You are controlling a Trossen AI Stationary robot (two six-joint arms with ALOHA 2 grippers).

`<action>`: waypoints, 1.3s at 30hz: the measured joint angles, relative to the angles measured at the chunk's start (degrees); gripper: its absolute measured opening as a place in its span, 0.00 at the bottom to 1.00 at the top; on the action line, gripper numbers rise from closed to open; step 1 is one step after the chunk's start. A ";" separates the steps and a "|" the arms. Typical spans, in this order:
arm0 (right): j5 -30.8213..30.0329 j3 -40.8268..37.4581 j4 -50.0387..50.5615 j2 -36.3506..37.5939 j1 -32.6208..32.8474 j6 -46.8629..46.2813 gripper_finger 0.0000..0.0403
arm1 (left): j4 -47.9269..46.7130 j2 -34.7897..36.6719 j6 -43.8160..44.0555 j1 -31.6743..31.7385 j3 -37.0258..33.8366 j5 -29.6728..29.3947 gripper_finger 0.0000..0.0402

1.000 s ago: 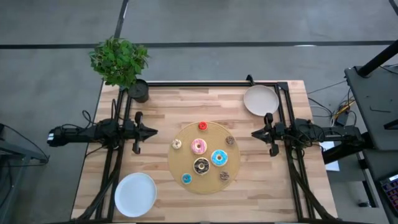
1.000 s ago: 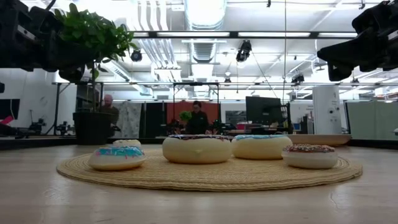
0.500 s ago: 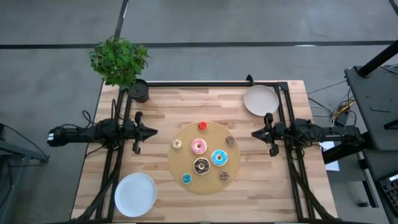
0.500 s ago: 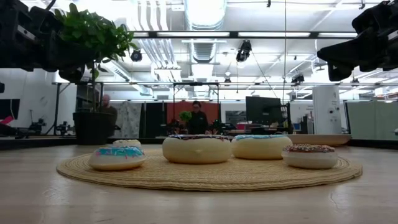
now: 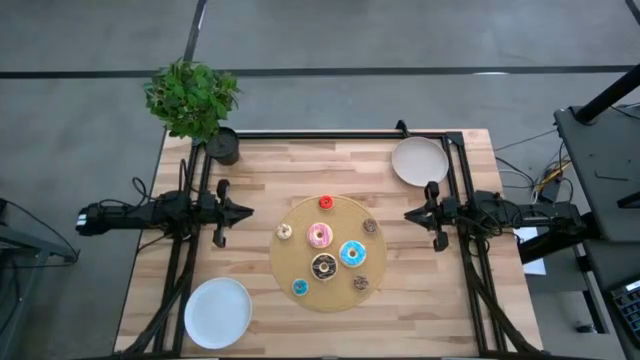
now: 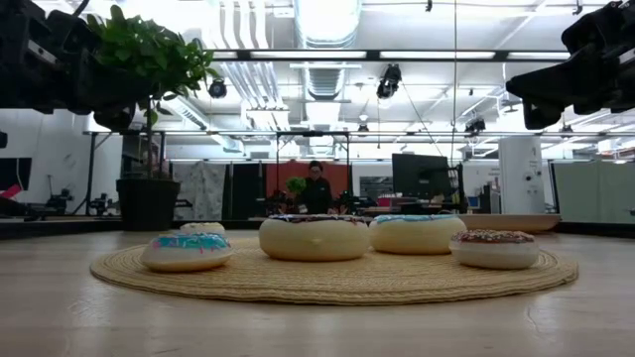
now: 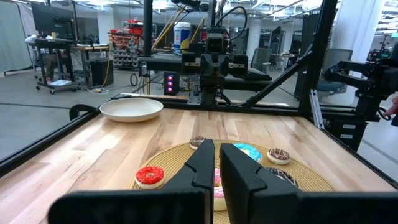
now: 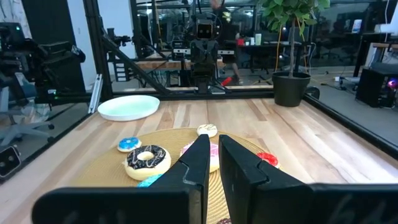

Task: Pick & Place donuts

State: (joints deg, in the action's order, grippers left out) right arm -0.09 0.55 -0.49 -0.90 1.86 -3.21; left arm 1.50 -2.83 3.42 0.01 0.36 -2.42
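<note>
Several toy donuts lie on the round tan woven disc (image 5: 325, 290) at the table's middle: red (image 5: 325, 203), cream (image 5: 284, 232), pink (image 5: 320, 236), light blue (image 5: 351, 253), chocolate (image 5: 323, 266), a tiny blue one (image 5: 300, 287) and two tiny brown ones (image 5: 369, 226). My left gripper (image 5: 248, 211) hovers left of the disc, pointing toward it, fingers shut and empty; it also shows in its wrist view (image 7: 217, 149). My right gripper (image 5: 408, 214) hovers right of the disc, pointing toward it, shut and empty; it also shows in its wrist view (image 8: 214, 144).
A white plate (image 5: 218, 312) lies at the near left corner and another (image 5: 419, 161) at the far right. A potted plant (image 5: 193, 100) stands at the far left corner. Black frame rails (image 5: 320, 134) run along the table's far, left and right edges.
</note>
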 joint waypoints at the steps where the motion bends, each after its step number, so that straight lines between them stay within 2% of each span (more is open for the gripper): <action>1: -0.04 -0.02 0.00 -0.01 -0.01 1.05 0.07 | 0.00 -0.02 0.00 0.00 0.00 0.00 0.00; 7: -0.05 0.01 0.00 0.02 0.00 4.09 0.07 | -0.01 0.00 0.00 0.02 0.00 -0.01 0.00; 19: -0.05 -0.02 -0.65 -0.01 0.01 -5.56 0.07 | 0.00 0.00 -3.32 0.02 0.00 -0.13 0.00; 23: -0.05 -0.02 -1.78 0.02 0.00 -7.19 0.07 | 0.39 -0.02 -1.63 0.02 0.00 -0.32 0.00; 31: -0.07 -0.02 -4.96 0.01 -0.01 -7.30 0.07 | 6.48 0.02 7.31 0.02 0.00 -0.15 0.00; 39: -0.07 -0.02 -5.01 0.02 0.00 -7.12 0.07 | 6.51 0.00 8.82 0.02 0.00 -0.09 0.00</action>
State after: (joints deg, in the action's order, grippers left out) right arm -0.16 0.54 -5.50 -0.89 1.86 -10.33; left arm 8.01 -2.83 12.24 0.03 0.36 -2.50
